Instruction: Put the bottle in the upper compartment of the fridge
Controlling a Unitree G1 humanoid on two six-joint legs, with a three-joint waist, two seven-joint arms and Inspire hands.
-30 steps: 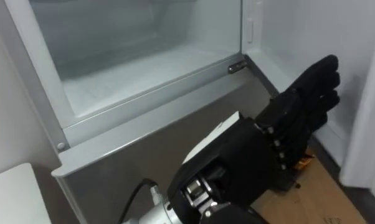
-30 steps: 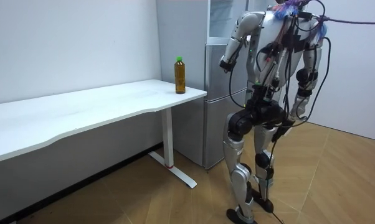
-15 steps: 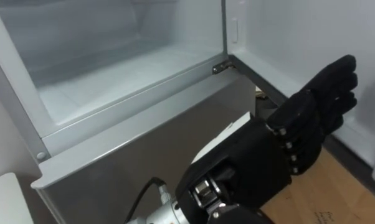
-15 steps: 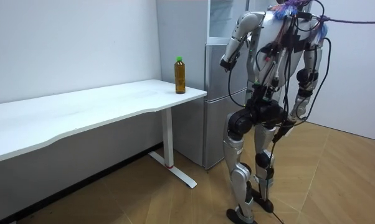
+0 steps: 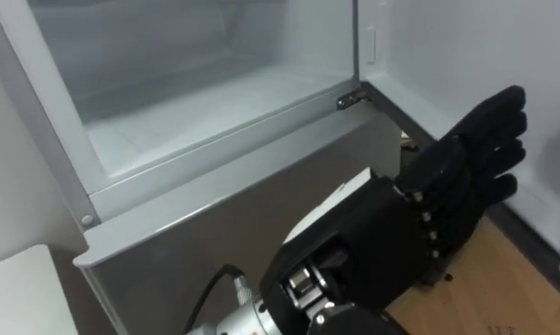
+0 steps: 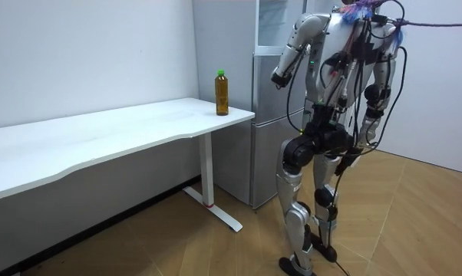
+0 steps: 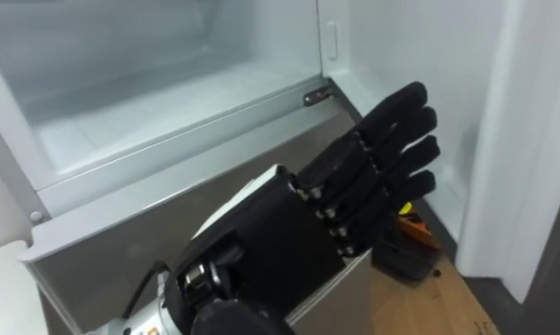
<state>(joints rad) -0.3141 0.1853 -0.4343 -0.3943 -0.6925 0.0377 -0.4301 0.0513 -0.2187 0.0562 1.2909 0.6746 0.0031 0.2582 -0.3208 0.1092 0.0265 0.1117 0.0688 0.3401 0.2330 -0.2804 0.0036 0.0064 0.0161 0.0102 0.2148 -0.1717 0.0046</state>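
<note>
One matte black left robot hand (image 5: 452, 191), fingers straight and empty, before the smooth grey fridge (image 5: 215, 209).

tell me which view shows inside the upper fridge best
Left eye view: it looks down into the open upper fridge, white floor visible. Right eye view shows much the same; room view catches a narrow strip.

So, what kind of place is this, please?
Probably a plain office or test room, not a real kitchen: a fridge stands beside a long white table with one bottle on it, over a wooden floor.
</note>
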